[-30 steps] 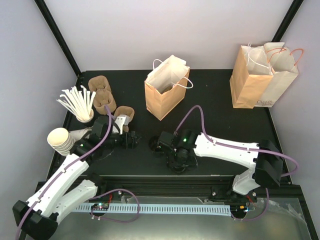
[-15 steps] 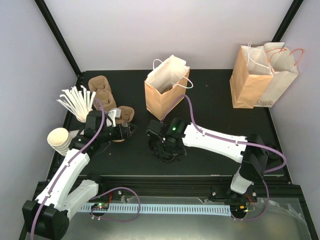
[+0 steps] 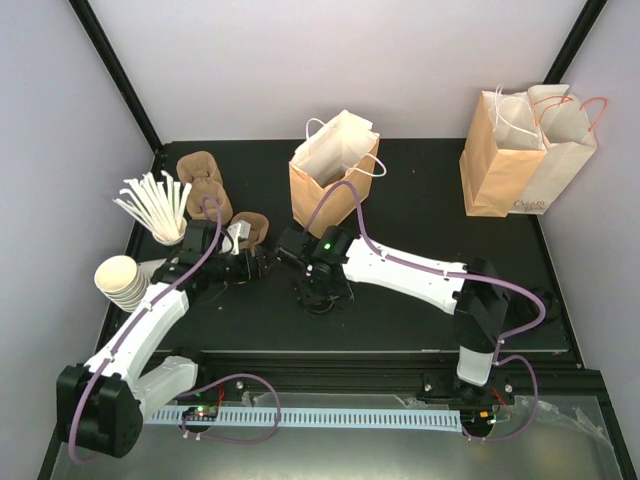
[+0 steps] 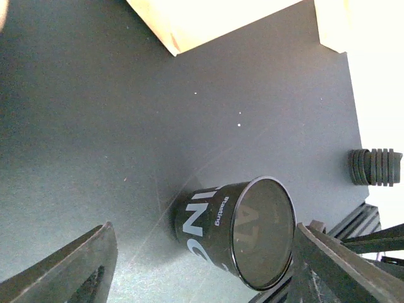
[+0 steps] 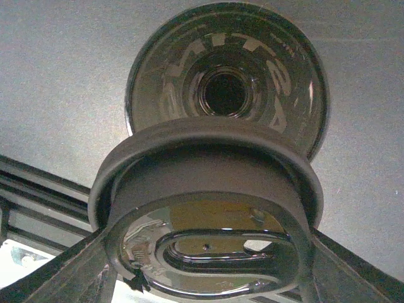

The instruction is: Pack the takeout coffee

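The takeout coffee cup [image 4: 218, 230], black with white printed lettering, stands lidless on the black table. In the left wrist view it sits between the wide-apart fingers of my left gripper [image 4: 208, 227], close to the right finger. My right gripper [image 5: 211, 252] is shut on the glossy black lid [image 5: 208, 189] and holds it just above the cup's open mouth [image 5: 278, 69]. From above, the left gripper [image 3: 255, 266] and right gripper [image 3: 312, 283] face each other at mid-table, and the right one hides the cup.
An open brown paper bag [image 3: 332, 185] stands behind the grippers; two more bags [image 3: 525, 150] are at the back right. Brown pulp carriers [image 3: 205, 185], a bunch of white sticks [image 3: 155, 205] and a stack of lidless cups [image 3: 120, 280] crowd the left side.
My right gripper has carried the lid leftward and a little farther back, ending close to the left gripper. The left gripper shifted slightly left and back.
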You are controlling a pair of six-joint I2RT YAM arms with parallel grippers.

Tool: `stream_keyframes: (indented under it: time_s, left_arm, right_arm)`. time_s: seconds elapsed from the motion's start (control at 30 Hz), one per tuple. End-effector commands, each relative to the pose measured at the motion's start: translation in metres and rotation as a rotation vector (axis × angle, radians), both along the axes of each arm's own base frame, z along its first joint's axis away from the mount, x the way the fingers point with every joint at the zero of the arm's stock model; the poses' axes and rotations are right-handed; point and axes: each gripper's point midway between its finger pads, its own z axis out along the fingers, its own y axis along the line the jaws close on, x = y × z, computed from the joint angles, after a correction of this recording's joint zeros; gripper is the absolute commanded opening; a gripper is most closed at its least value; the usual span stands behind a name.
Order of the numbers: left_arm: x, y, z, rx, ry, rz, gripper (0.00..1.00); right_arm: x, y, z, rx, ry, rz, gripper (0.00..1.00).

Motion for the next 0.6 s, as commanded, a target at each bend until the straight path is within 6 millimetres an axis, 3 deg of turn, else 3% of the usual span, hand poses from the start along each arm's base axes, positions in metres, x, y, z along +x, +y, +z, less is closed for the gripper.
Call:
stream_keyframes:
  time_s: [0.0,0.37,0.57]
  left_arm:
    - [0.003,-0.012,-0.002,-0.072,0.015,-0.050,0.77]
    - [0.009,-0.018,-0.012,-0.106,0.035,-0.065,0.71]
    - [0.011,-0.019,-0.024,-0.113,0.062,-0.059,0.56]
  right_arm:
    - [0.011,0.000,-0.002,-0.024,-0.015,0.010,0.75]
    - [0.039,0.001,-0.004,-0.039,-0.022,0.018,0.75]
    - [0.043,0.005,-0.007,-0.052,-0.006,0.044,0.76]
